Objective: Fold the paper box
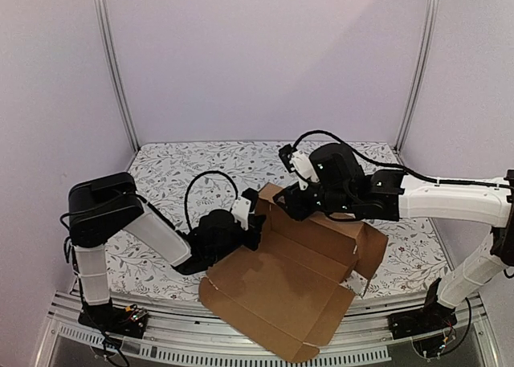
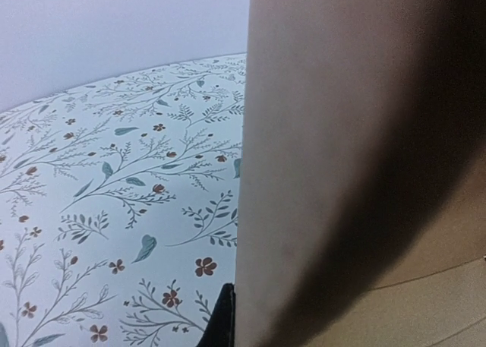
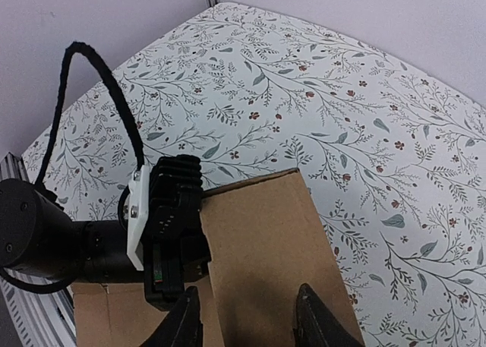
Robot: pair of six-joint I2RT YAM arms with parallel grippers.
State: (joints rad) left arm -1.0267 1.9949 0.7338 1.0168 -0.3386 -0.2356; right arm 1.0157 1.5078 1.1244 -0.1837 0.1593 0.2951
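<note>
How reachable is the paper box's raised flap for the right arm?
Probably yes: the right gripper hangs open over the raised flap, nothing between; the left gripper pinches its side edge.

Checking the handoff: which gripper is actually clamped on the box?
The left gripper: it is shut on the edge of the raised flap of the box. The right gripper has its jaws apart over that flap's face, not pinching it.

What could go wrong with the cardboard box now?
The paper box sticks out past the near edge of the table, so it might slide off. Only the left gripper pinches the raised flap. The right gripper is open around it, so the flap might flop down or tear.
</note>
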